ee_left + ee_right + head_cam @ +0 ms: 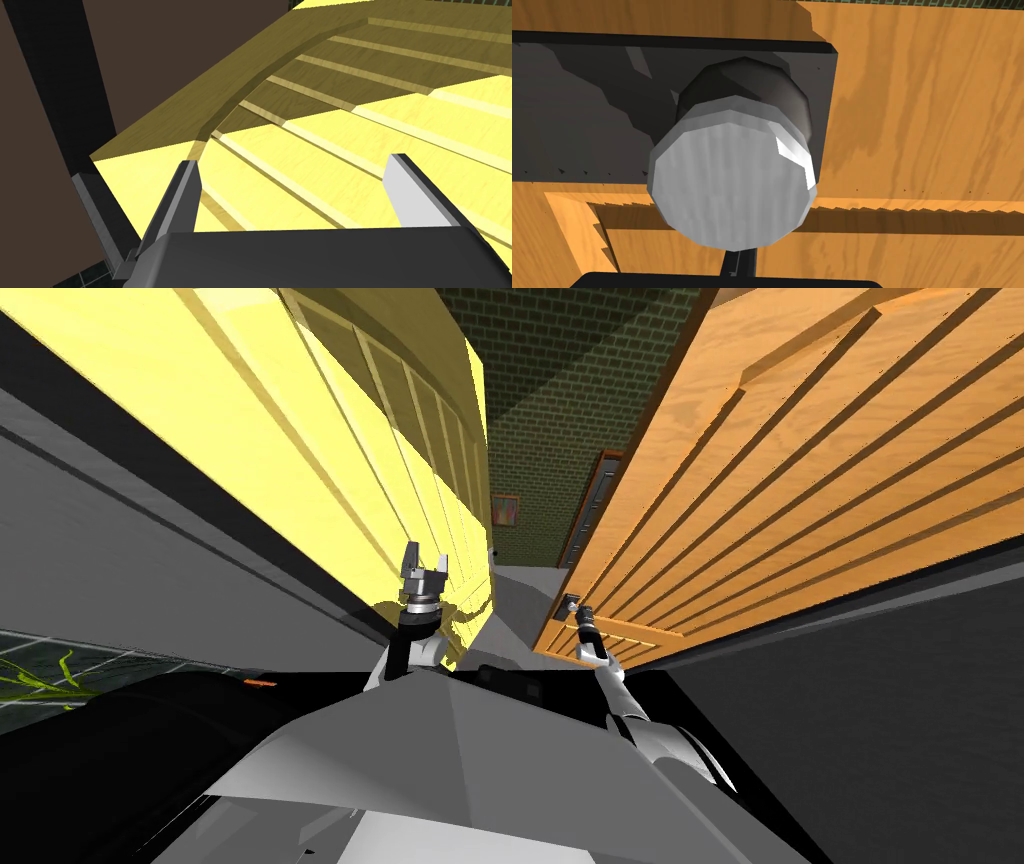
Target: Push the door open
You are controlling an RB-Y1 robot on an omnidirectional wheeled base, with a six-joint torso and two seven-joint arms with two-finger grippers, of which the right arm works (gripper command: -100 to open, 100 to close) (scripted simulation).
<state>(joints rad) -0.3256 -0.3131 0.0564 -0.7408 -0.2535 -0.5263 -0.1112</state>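
Orange door (800,468) looks heavy and stiff; push beside the knob (732,185). Right gripper (575,608) is there, grip unclear; left gripper (295,162) is wide.

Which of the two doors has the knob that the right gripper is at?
The orange door: its round grey knob sits right before the right gripper. The yellow door faces the left gripper.
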